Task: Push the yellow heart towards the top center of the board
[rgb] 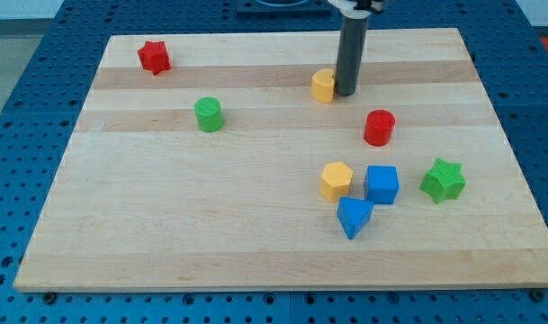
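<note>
The yellow heart (323,86) sits near the top middle of the wooden board (166,225). My tip (345,93) is right beside it on the view's right, touching or almost touching its side. The dark rod rises from there to the view's top edge.
A red star (154,57) lies at the top left and a green cylinder (209,114) left of centre. A red cylinder (379,127) sits right of centre. Lower right holds a yellow hexagon (336,180), a blue cube (381,184), a blue triangle (354,216) and a green star (443,179).
</note>
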Controlling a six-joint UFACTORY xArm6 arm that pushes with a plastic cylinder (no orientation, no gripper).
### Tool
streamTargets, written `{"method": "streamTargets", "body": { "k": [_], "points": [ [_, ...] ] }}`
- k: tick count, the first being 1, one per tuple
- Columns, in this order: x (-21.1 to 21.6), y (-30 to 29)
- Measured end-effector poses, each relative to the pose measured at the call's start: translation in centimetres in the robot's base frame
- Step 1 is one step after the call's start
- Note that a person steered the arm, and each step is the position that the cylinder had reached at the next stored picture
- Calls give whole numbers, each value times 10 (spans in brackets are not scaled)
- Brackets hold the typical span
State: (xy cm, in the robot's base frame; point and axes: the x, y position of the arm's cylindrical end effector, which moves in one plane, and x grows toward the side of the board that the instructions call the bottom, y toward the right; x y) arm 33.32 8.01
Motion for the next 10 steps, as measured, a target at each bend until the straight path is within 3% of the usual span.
{"method": "streamTargets", "body": {
  "k": [2,4,5,6,7,10],
  "points": [
    [0,-40],
    [8,-36],
    [66,-31],
    [72,-47],
    [71,-58],
    [-2,-78]
  ]
}}
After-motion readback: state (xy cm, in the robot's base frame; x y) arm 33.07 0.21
